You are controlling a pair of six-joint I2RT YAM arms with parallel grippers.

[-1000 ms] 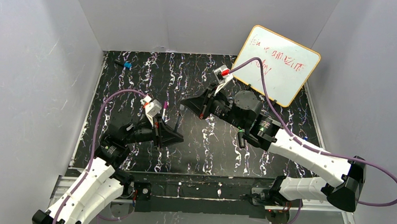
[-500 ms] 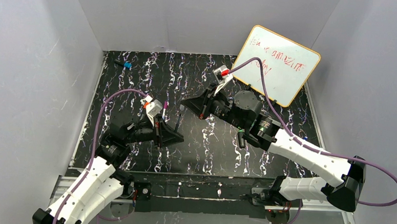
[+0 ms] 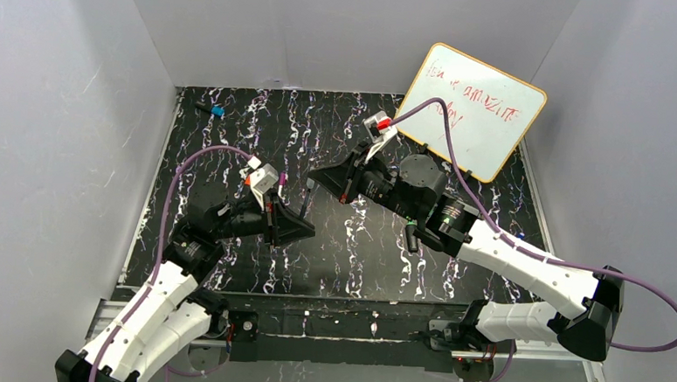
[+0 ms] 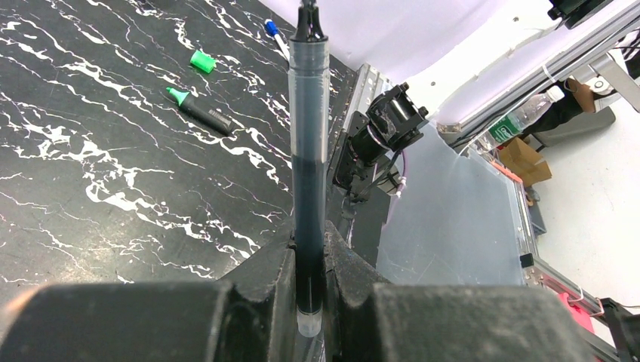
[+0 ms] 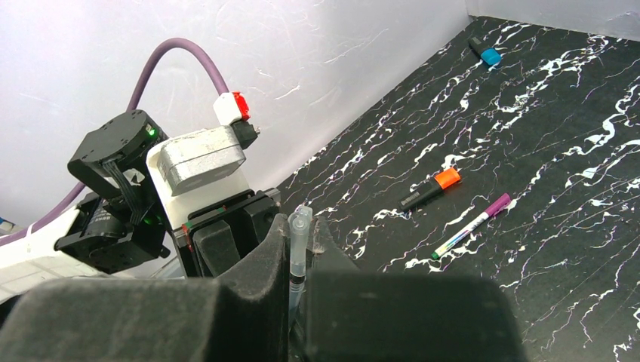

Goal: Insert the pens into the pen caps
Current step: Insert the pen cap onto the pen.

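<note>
Left hand (image 4: 309, 260), clenching the dark pen (image 4: 309, 136), has edged forward; right hand (image 5: 300, 253) grips a clear cap (image 5: 300, 222), unmoved.

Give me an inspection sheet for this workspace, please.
Surface: black table with white veining.
Job's things: dark slim pen in left tool; clear cap in right tool; green-tipped marker, green cap, orange-ended marker, purple-ended white pen, blue-ended marker lying loose.
Clutter: nothing seen.
Tools: left shut on the pen; right shut on the cap.
Cables: purple cable loops above each arm.
Surroundings: plain walls; whiteboard with red writing, far right.
</note>
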